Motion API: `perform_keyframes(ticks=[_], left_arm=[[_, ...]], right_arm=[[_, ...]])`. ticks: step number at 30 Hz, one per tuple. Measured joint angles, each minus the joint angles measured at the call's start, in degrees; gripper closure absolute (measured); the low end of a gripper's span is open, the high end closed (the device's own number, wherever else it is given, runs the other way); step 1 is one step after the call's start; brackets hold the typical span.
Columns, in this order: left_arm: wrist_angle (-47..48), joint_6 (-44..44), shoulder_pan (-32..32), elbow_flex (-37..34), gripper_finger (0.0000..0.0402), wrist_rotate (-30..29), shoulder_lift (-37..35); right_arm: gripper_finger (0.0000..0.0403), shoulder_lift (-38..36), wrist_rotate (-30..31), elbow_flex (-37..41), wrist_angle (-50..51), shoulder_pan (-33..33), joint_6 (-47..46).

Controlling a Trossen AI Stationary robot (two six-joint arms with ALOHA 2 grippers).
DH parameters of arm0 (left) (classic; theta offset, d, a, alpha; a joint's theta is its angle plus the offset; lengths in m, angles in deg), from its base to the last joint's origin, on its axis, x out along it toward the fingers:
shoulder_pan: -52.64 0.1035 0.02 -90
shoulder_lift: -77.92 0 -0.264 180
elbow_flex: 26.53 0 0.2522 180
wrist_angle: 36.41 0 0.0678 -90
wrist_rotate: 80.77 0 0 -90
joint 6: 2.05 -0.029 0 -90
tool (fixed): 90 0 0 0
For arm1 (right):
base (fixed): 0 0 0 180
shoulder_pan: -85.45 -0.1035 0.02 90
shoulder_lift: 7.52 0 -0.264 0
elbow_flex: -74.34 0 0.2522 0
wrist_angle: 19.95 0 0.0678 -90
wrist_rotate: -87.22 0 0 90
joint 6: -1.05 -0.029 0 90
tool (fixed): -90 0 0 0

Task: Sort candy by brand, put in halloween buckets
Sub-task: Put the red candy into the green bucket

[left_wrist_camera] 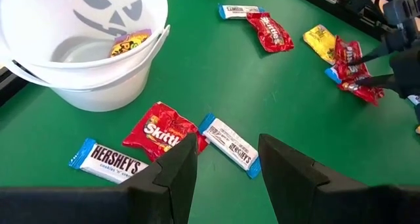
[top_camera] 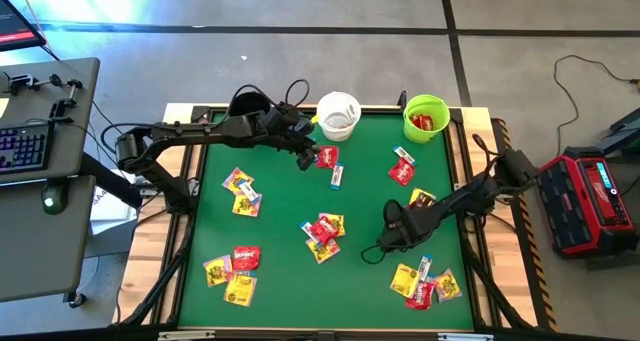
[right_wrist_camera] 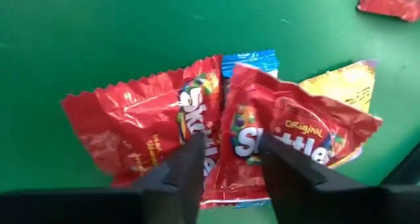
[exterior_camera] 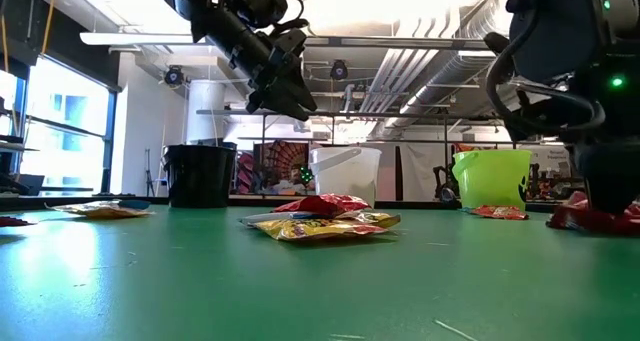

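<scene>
The left gripper (top_camera: 305, 159) hung above the green felt table top (top_camera: 280, 231), just beside the white round plastic bucket with a jack-o'-lantern face (top_camera: 338, 115), its dark fingers (left_wrist_camera: 177, 175) spread with nothing between them. Below it, next to that white bucket, lay a red Skittles packet (left_wrist_camera: 161, 127), a slim white-and-blue Hershey's bar (left_wrist_camera: 230, 144) touching the red packet's edge, and a second white-and-blue Hershey's bar (left_wrist_camera: 108, 161) on the packet's other side. One yellow wrapped candy (left_wrist_camera: 130, 43) sat inside the white bucket.

The black round plastic bucket (top_camera: 248, 106) stood on one side of the white bucket and the lime green round plastic bucket (top_camera: 426, 118) on the other, with red packets inside the green one.

The right gripper (right_wrist_camera: 226, 159) was well away from the white bucket, low over a small heap of candy, fingers parted astride the meeting edges of two red Skittles packets (right_wrist_camera: 197, 129), with a blue wrapper and a yellow one under them.
</scene>
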Motion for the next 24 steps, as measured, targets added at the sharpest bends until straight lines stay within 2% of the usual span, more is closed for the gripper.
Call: perform_keyframes(ticks=[5,7,10,17,24], left_arm=[[0.0,0.0,0.0,0.0,0.0248,0.0,0.0],[0.0,0.0,0.0,0.0,0.0248,0.0,0.0],[0.0,-0.1,0.0,0.0,0.0248,0.0,0.0],[0.0,-0.1,0.0,0.0,0.0248,0.0,0.0],[0.0,-0.1,0.0,0.0,0.0248,0.0,0.0]], right_arm=[[0.0376,-1.8,-0.6,-1.4,0.0,0.0,0.1],[0.0394,-2.6,-0.5,-2.1,0.5,0.0,0.2],[0.0387,-4.0,-0.2,-3.2,1.9,0.0,0.1],[0.04,-8.7,0.9,-6.0,3.4,0.8,0.1],[0.0402,-15.2,3.0,-8.0,3.6,5.5,0.0]])
